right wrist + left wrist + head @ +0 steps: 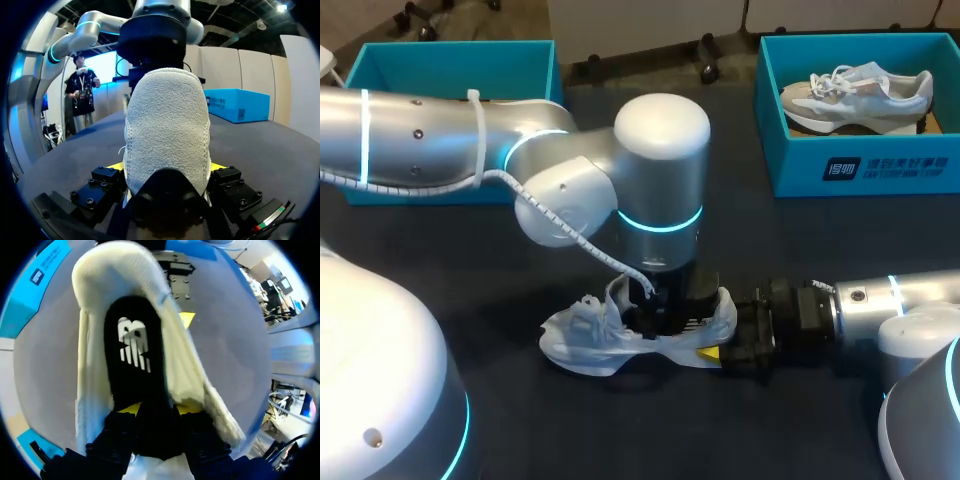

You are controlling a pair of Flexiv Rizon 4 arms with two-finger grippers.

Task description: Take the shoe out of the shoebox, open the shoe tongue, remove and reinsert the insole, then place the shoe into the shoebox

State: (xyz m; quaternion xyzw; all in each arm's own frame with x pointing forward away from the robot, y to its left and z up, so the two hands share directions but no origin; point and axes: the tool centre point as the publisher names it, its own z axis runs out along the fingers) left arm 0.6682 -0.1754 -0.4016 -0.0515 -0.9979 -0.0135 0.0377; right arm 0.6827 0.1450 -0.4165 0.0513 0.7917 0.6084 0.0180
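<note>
**A:** Since the left arm covers so much from above, where is the shoe?

**B:** The white shoe (570,345) lies on the dark table (470,260), outside both boxes. It sits between the two arms, toe toward my left.

**A:** And the grippers?

**B:** The right gripper (166,167) clamps the heel from both sides. That heel is rounded, nubbly, towel-like cloth. The left gripper (159,409) points straight down into the shoe's mouth. Its yellow tips press on either edge of the flat black insole (132,365), so it grips that. The insole bears a white mark and lies between pale knit walls.

**A:** The boxes?

**B:** Two teal cardboard boxes stand at the far edge. The left shoebox (450,65) is partly behind the left arm. The right shoebox (865,165) holds a second sneaker (855,92), pale, with white laces.
</note>
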